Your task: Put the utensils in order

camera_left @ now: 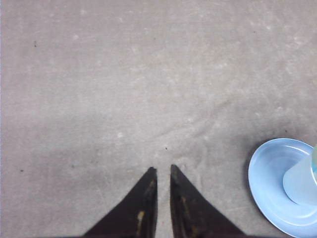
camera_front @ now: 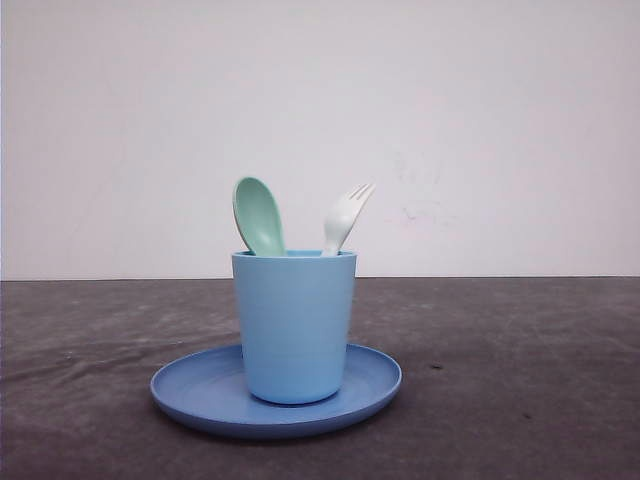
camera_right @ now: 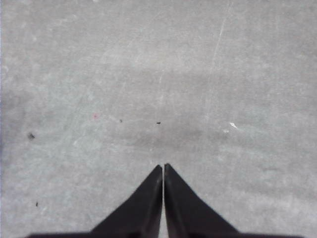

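- Dark grey, matte, cloth-like table with faint wrinkles and small specks, running back to a plain off-white wall; straight seam between the two behind the cup, at about the height of its rim.
- Light blue cup, taken here as the landmark, upright on the middle of a round blue plate; plate rim showing all round the cup's base in the front view.
- Inside the cup: mint-green spoon, bowl end up, leaning toward the cup's left rim; white fork, tines up, leaning toward its right rim; the two apart at their tops, handles hidden by the cup wall.
- Bare cloth to the left of the cup, to its right, and in front of the plate's near edge.
- Left gripper over bare cloth, well apart from the cup; dark pointed fingers with only a thin slit between the tips, gripping nothing; plate and cup at the frame edge in the left wrist view.
- Right gripper over bare grey cloth marked by small dark specks and one pale fleck; tips pressed together, nothing between them.
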Robot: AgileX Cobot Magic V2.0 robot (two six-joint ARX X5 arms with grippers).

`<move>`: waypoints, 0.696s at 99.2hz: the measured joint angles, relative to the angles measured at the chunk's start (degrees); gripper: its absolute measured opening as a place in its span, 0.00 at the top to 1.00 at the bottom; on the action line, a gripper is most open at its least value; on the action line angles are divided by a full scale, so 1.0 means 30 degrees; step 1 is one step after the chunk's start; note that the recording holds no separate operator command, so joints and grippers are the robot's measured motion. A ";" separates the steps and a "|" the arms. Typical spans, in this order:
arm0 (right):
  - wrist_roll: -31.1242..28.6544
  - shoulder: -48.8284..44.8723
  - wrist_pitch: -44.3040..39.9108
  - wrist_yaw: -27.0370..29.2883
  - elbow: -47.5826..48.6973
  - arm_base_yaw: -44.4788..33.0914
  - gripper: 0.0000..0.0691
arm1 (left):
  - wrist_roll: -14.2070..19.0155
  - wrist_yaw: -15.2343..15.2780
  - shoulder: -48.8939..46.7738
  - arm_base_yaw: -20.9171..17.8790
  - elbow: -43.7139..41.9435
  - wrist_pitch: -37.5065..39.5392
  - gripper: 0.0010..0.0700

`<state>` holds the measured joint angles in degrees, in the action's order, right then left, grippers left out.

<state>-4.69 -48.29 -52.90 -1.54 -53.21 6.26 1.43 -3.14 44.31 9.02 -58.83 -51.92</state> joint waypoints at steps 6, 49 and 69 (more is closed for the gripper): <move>0.0000 0.0000 0.0000 0.0000 0.0007 0.0000 0.99 | -0.0481 0.0313 -0.0634 -0.0277 0.0226 0.0299 0.99; 0.0000 0.0000 0.0000 0.0007 0.0007 0.0000 0.99 | -0.0670 0.0590 -1.0703 -0.2302 0.9923 0.8524 0.99; 0.0000 0.0000 0.0000 0.0007 0.0007 0.0000 0.99 | -0.0321 0.1158 -1.3143 -0.2280 1.4455 1.1162 0.99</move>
<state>-4.69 -48.29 -52.90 -1.52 -53.19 6.26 0.47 0.34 4.89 2.17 -15.46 -18.44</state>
